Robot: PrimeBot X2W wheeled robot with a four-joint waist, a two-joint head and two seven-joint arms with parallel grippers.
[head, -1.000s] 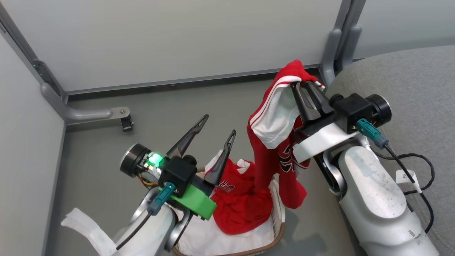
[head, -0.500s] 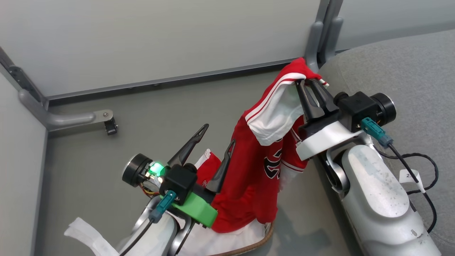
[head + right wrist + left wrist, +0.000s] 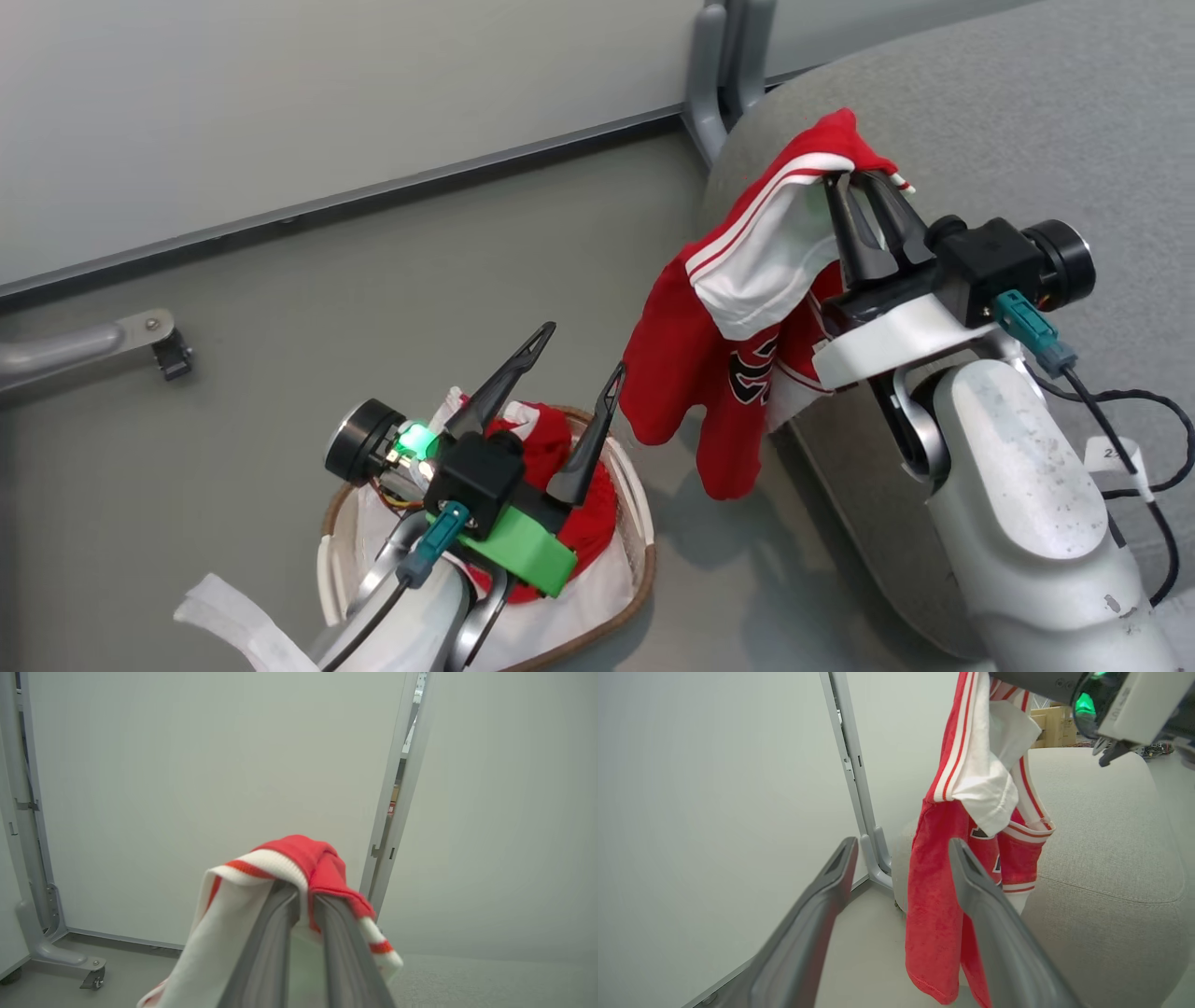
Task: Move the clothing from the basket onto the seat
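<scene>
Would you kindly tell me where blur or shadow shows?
Head view: sharp, the held red garment casts a soft shadow on the floor. Left wrist view: the left gripper blurs near the lens. Right wrist view: the right gripper looks soft.

Pale partition panels [image 3: 280, 93] on grey metal posts [image 3: 707, 84], a castored foot [image 3: 140, 333] at the left, grey floor [image 3: 373, 308] beneath

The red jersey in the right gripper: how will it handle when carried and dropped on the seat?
Likely floppy: the red jersey hangs limp in folds from the right gripper, pinched at one bunched edge. Probably light, since that small pinch holds it. It may drape over the seat edge rather than lie flat.
</scene>
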